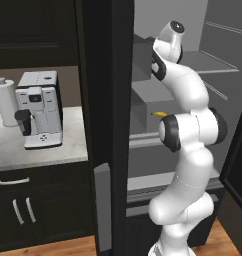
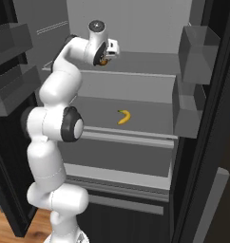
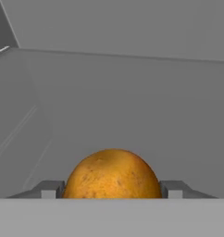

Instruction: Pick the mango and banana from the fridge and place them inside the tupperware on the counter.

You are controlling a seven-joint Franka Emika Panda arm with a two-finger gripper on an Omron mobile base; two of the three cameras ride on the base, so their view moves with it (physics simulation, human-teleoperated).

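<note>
Mango sits between the tool fingers, one finger close at each side; contact can't be told, so grip unclear. Tool reaches onto an upper fridge shelf. Banana lies on the shelf below, well apart. Outside, a coffee machine stands on the counter.
</note>
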